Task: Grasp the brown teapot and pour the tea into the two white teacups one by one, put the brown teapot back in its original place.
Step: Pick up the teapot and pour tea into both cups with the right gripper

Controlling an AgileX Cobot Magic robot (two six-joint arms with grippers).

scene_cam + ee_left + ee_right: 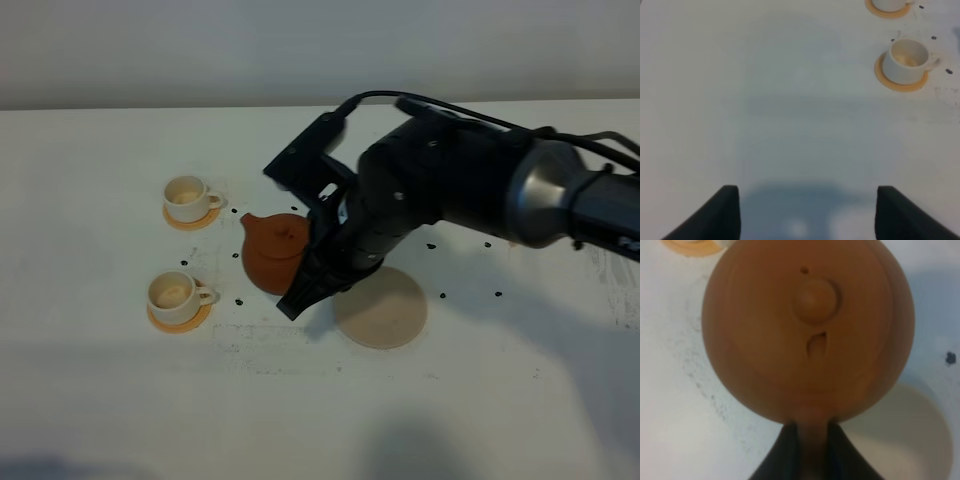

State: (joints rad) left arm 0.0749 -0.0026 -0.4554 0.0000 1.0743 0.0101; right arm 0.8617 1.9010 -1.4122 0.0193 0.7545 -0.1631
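- Beige disc [385, 310] lies on the bench [100, 400], nearest.
- Left hand [807, 215] hovers with fingers spread, holding nothing.
- Right hand [812, 455] pinches the brown teapot [272, 250], just left of the disc.
- White near cup [175, 292] and far cup [188, 196] stand on orange coasters [185, 326], further left.

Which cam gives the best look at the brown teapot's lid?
Right wrist: the brown teapot fills the frame, lid knob and vent hole clear, handle pinched in the right claw. Exterior high shows it small, partly hidden by the arm. Left wrist shows only teacups.
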